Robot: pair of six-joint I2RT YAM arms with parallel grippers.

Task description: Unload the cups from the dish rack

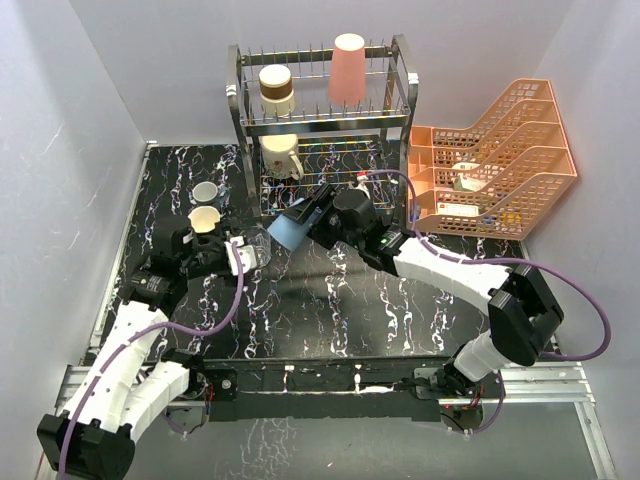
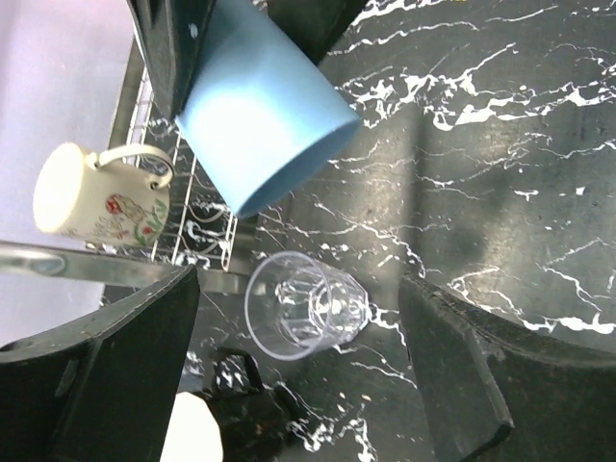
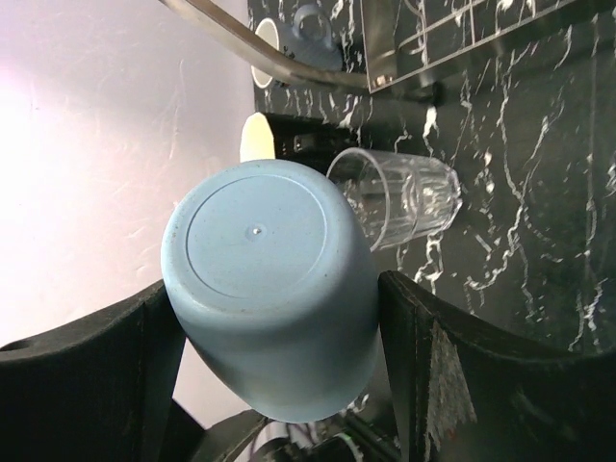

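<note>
The steel dish rack (image 1: 400,110) stands at the back. A salmon-pink tumbler (image 1: 348,70) and a brown-and-cream cup (image 1: 276,88) sit on its top tier, and a cream mug (image 1: 280,155) on its lower tier. My right gripper (image 1: 305,220) is shut on the blue cup (image 1: 288,230) and holds it tilted above the table in front of the rack; its base faces the right wrist view (image 3: 260,289). My left gripper (image 1: 243,256) is open above the clear glass (image 2: 306,306), which stands on the table. A black mug (image 1: 205,222) and a small grey cup (image 1: 205,192) stand on the table at the left.
Orange mesh stacked trays (image 1: 500,150) with small items inside stand at the right of the rack. A small white and red cable plug sits on my right gripper. Pale walls close in the black marble table (image 1: 330,310) at the left, back and right.
</note>
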